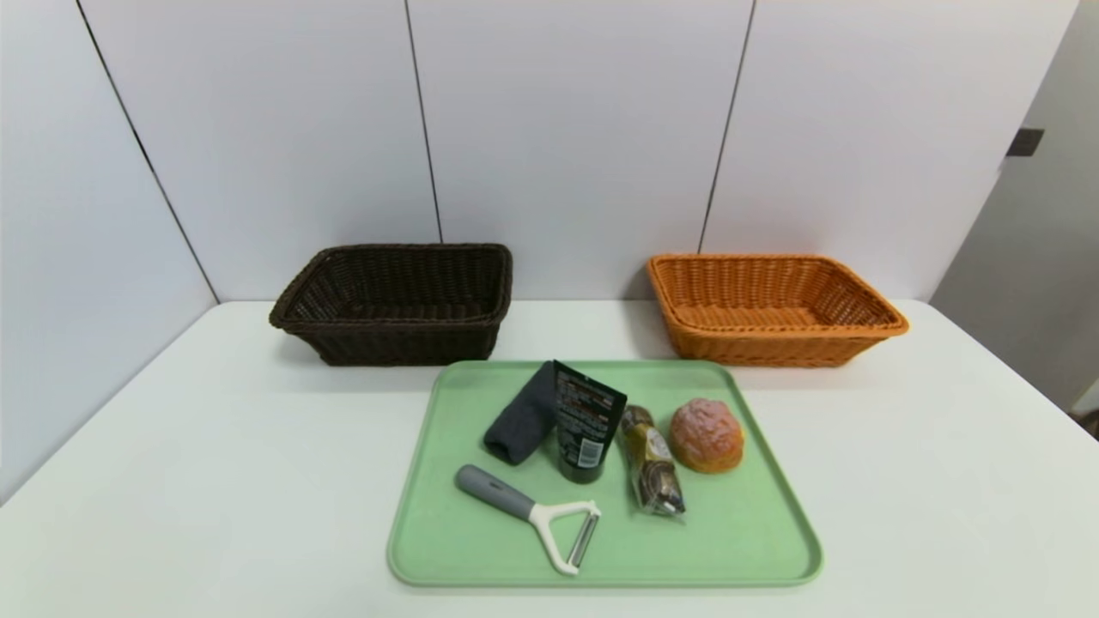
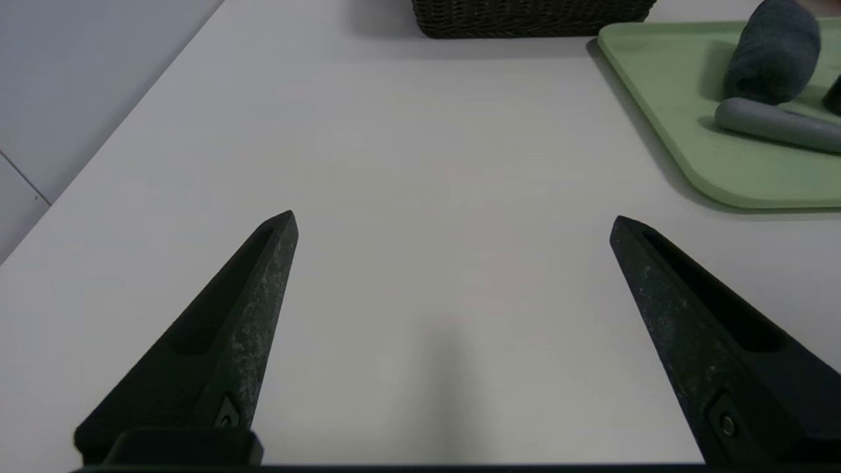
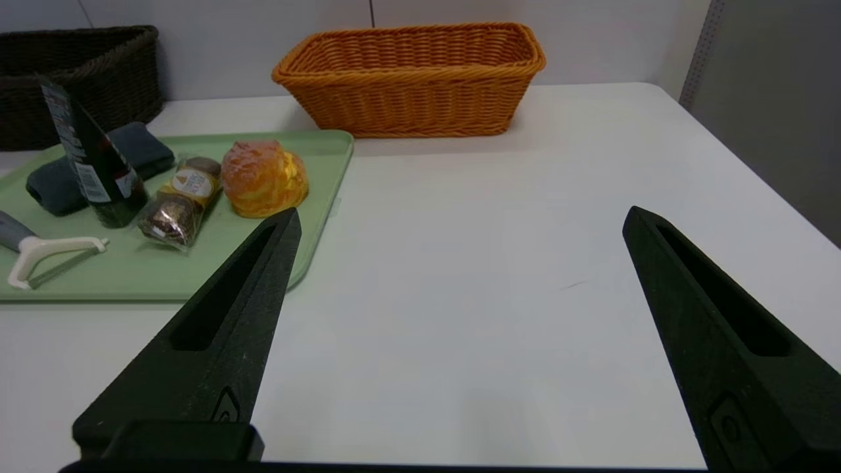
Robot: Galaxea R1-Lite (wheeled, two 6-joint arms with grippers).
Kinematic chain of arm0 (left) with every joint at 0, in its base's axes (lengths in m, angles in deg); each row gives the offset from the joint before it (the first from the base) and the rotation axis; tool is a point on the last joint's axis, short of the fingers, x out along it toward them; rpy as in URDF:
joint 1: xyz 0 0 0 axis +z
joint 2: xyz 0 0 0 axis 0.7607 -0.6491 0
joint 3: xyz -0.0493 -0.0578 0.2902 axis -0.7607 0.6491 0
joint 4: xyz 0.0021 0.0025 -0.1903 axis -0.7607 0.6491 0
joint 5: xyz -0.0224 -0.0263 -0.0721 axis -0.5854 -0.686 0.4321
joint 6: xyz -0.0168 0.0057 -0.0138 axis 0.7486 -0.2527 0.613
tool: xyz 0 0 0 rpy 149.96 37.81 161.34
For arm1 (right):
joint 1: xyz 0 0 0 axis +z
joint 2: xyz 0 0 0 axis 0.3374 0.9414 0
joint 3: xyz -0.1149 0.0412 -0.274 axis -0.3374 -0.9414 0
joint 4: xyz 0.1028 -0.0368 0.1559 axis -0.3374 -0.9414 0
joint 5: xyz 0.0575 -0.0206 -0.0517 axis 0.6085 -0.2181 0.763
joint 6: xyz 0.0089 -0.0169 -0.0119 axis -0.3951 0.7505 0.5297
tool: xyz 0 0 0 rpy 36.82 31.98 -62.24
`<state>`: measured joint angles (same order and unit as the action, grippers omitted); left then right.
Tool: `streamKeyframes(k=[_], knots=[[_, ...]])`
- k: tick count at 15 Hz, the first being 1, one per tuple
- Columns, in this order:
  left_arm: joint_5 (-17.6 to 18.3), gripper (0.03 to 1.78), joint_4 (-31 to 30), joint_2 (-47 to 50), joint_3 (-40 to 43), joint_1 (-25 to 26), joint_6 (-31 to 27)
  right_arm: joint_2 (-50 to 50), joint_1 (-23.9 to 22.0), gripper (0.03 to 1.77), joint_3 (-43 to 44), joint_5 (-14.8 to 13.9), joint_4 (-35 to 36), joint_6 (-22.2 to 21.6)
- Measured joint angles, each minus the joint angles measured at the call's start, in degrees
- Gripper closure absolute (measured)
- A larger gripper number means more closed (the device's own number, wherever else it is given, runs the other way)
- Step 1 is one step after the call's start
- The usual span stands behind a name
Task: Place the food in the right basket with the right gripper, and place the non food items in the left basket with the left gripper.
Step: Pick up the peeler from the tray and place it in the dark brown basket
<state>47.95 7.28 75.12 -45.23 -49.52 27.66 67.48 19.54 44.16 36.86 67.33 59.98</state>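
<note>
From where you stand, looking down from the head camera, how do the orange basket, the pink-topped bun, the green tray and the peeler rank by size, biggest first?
1. Green tray
2. Orange basket
3. Peeler or pink-topped bun: unsure; the peeler spans longer but is thin and lies nearer the camera.

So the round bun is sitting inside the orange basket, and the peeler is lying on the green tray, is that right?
Not quite: the round bun is on the green tray, beside the wrapped snack, not inside the orange basket. The head view shows this. The peeler is indeed lying on the tray.
</note>
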Motion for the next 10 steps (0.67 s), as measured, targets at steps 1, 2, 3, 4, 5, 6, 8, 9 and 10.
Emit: streamKeyframes(k=[1, 2, 3, 4, 5, 6, 8, 9, 10], knots=[[0.44, 0.12, 4.05, -0.63, -3.91, 0.00, 0.40, 1.62, 0.00, 0.11, 2.90, 0.12, -2.01, 0.05], [0.72, 0.12, 7.39, -1.99, -7.19, 0.00, 0.63, 3.96, 0.00, 0.11, 5.77, 0.22, -3.34, 0.13], [0.85, 0.12, 9.70, -4.06, -10.09, 0.00, 0.74, 6.56, -0.02, 0.11, 8.55, 0.23, -3.94, 0.24], [0.91, 0.12, 10.83, -6.73, -12.85, -0.07, 0.83, 9.51, -0.11, 0.11, 11.36, 0.22, -4.46, 0.33], [0.96, 0.12, 11.28, -10.12, -15.69, -0.11, 0.88, 12.97, -0.22, 0.11, 14.40, 0.06, -5.18, 0.40], [1.05, 0.12, 11.36, -13.65, -18.30, -0.13, 0.90, 16.31, -0.34, 0.10, 17.15, -0.07, -6.01, 0.46], [2.12, 0.12, 11.39, -21.76, -23.84, -0.16, 0.88, 22.98, -0.50, 0.11, 21.87, -0.33, -7.83, 0.54], [2.93, 0.12, 11.33, -25.89, -26.55, -0.16, 0.88, 26.60, -0.55, 0.11, 23.87, -0.66, -8.37, 0.55], [3.74, 0.12, 11.33, -30.16, -29.16, -0.16, 0.88, 29.95, -0.59, 0.11, 25.48, -1.32, -8.73, 0.54]])
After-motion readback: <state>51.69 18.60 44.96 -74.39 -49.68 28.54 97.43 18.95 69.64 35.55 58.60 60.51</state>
